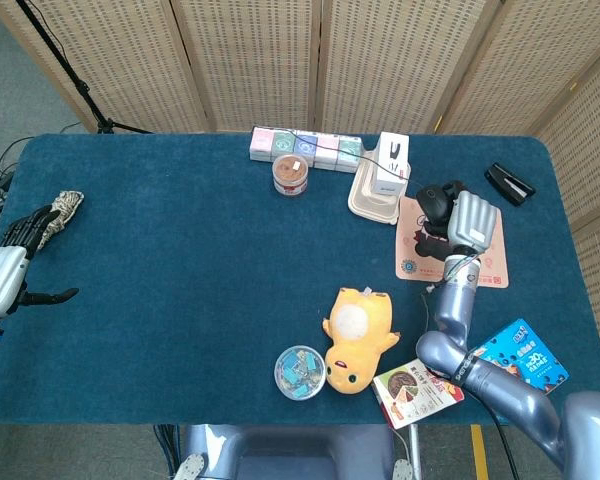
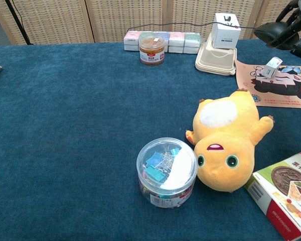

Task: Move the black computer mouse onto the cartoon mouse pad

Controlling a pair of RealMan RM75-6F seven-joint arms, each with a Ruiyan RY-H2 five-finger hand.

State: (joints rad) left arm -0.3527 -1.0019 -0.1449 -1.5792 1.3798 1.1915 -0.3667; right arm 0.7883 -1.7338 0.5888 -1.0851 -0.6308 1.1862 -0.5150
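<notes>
Above mouse pad (image 1: pixel 485 262): mouse (image 1: pixel 435 202) gripped in fingers (image 1: pixel 446 190).

black mouse (image 1: pixel 436 200), pink cartoon pad (image 1: pixel 490 268), yellow plush (image 2: pixel 230 145)

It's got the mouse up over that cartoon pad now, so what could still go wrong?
A small white object already lies on the cartoon mouse pad, so the black computer mouse held by the right hand might land on it and tip. Its cable runs past the white box and could snag.

Blue worktop (image 1: pixel 180 260) with scattered things

Near: yellow plush toy (image 1: pixel 356 332), clip tub (image 1: pixel 300 372). Far: jar (image 1: pixel 291 175), boxes (image 1: pixel 306 146). Right: mouse pad (image 1: pixel 416 256).
</notes>
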